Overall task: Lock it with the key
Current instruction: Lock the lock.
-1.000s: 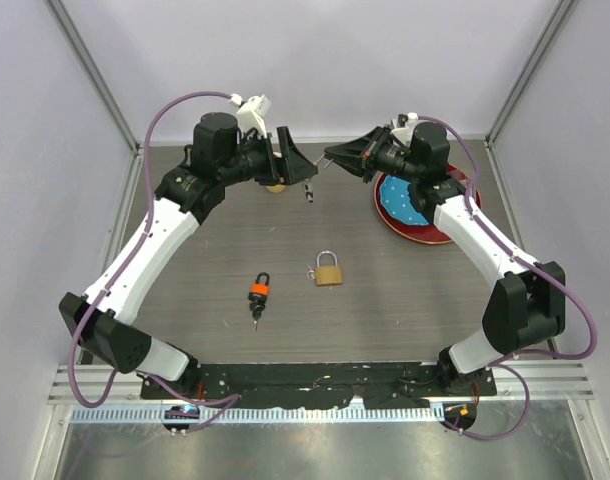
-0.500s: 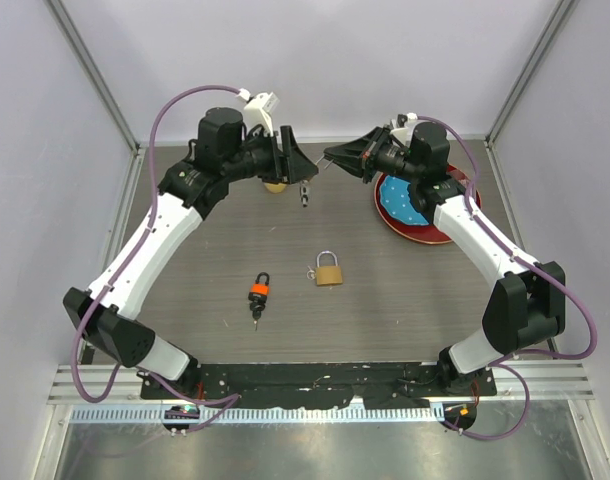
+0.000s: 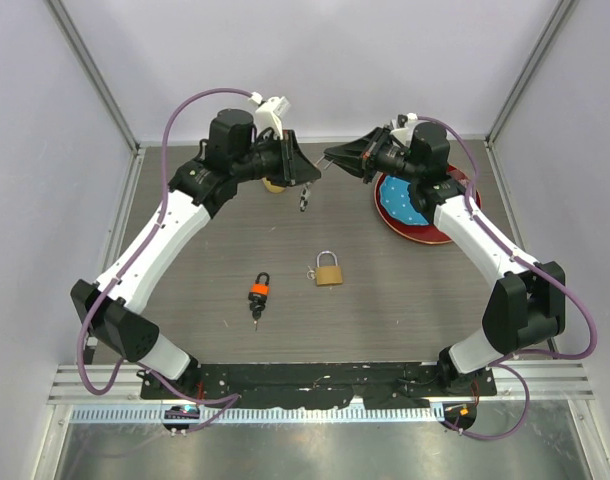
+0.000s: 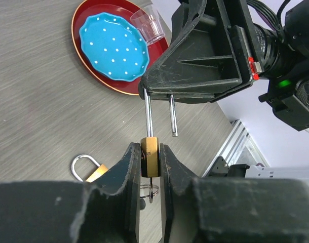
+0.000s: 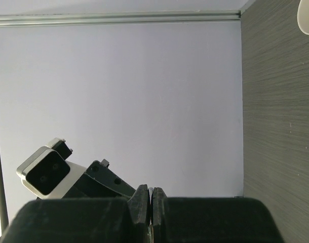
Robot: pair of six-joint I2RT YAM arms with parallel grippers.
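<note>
While hovering aloft, left gripper (image 4: 150,169) is clamping a brass padlock (image 4: 151,150).
Right gripper (image 4: 159,93), fingers together, is pinching its raised shackle (image 4: 148,117), one leg standing free.

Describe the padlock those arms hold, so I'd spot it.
Above the table's far end, the left gripper and right gripper meet. Between them hangs a brass padlock, shackle open. Unlike the other brass padlock and the orange lock, it is off the table.

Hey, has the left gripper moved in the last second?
Yes. The left gripper has shifted right, toward the red plate, closing on the raised padlock that the right gripper holds.
</note>
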